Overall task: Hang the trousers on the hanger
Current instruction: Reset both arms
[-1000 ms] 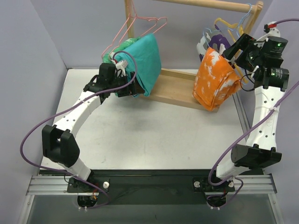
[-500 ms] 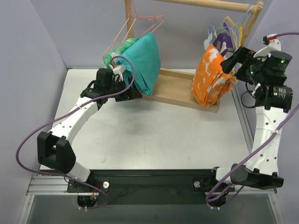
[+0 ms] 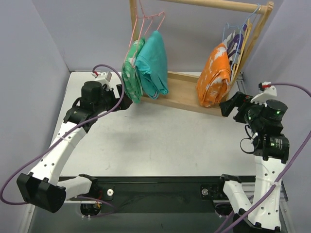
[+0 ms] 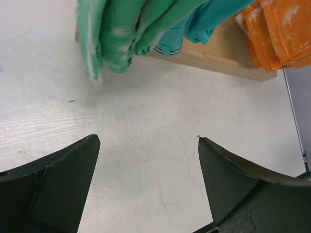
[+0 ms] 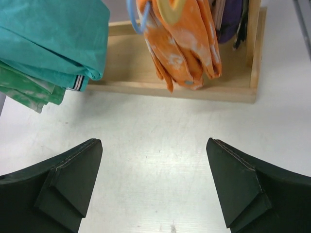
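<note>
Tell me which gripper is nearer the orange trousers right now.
Right. The right gripper sits open just below and right of the trousers hanging on the rack, not touching. The left gripper, also open, is across the table by the green garment.

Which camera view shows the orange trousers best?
Top external: the trousers show whole, hanging below the wooden rail. The right wrist view shows their lower folds close up, with the top cut off. The left wrist view catches only a corner.
</note>
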Controlling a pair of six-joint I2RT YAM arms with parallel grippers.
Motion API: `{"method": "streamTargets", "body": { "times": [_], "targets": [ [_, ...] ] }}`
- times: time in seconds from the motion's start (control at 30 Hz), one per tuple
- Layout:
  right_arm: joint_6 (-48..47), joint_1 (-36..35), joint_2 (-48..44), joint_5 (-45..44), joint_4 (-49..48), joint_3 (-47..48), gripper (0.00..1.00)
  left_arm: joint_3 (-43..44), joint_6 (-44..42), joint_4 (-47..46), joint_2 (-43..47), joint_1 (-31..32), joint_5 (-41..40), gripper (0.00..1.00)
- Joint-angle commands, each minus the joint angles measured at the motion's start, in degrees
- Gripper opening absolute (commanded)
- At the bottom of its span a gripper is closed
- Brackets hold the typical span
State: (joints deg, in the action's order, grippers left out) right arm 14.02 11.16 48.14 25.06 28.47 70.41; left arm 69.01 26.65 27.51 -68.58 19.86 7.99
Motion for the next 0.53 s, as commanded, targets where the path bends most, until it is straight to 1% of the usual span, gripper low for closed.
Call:
{"method": "streamTargets", "body": {
  "times": [0.0, 0.13, 0.4, 0.5],
  "targets": [
    [2.24, -0.35, -6.55, -1.85, -2.01, -8.42, 0.93, -1.51, -1.25, 2.11, 3.97, -0.7, -6.05, 0.94],
    [3.2, -0.35, -9.64, -2.56, -1.05, -12.74, 0.93, -3.09, -1.17, 2.2, 6.08, -1.13, -7.2, 0.95],
    [2.85, -0.35, -12.45, -3.7, 0.97, -15.65, 0.93, -4.94, -1.43, 0.97, 8.19, -1.22, -6.58, 0.95],
    [3.12, -0.35, -13.68, -4.58, 1.85, -17.15, 0.93, -5.29, -1.52, 0.62, 8.81, -1.4, -7.02, 0.96]
  ]
}}
